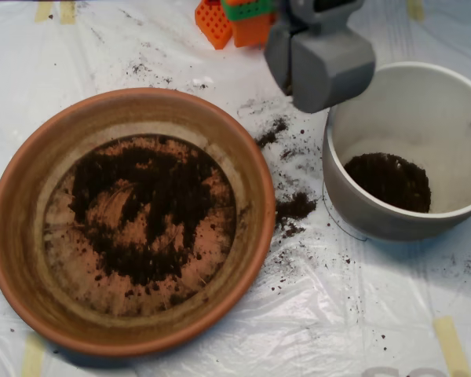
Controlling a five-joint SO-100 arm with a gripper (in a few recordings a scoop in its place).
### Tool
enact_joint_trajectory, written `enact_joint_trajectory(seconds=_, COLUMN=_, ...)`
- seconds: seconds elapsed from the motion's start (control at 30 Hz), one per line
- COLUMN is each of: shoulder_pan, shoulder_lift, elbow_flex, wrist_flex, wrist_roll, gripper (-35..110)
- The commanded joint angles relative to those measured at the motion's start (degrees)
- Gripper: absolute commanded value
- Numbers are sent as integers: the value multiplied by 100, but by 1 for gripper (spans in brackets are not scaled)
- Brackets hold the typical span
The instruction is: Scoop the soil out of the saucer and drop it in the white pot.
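The terracotta saucer (133, 220) fills the left half of the overhead view. Dark soil (145, 212) lies smeared over its floor in patchy clumps, with bare orange showing through. To the right stands the white pot (353, 200), holding a dark heap of soil (388, 181) at its bottom left. My grey scoop (318, 63) hovers at the top, beside the pot's upper left rim and above the sheet. Its two shells look pressed together, and I cannot see inside them.
Spilled soil (294, 208) lies on the white plastic sheet (314, 314) between saucer and pot, with more specks (271, 133) further up. Orange and green blocks (235, 20) sit at the top edge. Tape strips (451, 345) hold the sheet down.
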Motion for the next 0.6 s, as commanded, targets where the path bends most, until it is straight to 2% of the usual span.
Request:
enact_joint_trajectory(seconds=0.0, shoulder_pan=-650, shoulder_lift=-202, elbow_flex=-879, wrist_flex=185, wrist_roll=-97, gripper=-1)
enact_joint_trajectory(seconds=0.33, shoulder_pan=-1371, shoulder_lift=-1283, elbow_flex=-2004, wrist_flex=501, wrist_roll=-237, gripper=1)
enact_joint_trajectory(seconds=0.47, shoulder_pan=-1362, shoulder_lift=-1257, elbow_flex=-1872, wrist_flex=510, wrist_roll=-229, gripper=20)
enact_joint_trajectory(seconds=0.57, shoulder_pan=-1336, shoulder_lift=-1239, elbow_flex=-1784, wrist_flex=510, wrist_roll=-202, gripper=28)
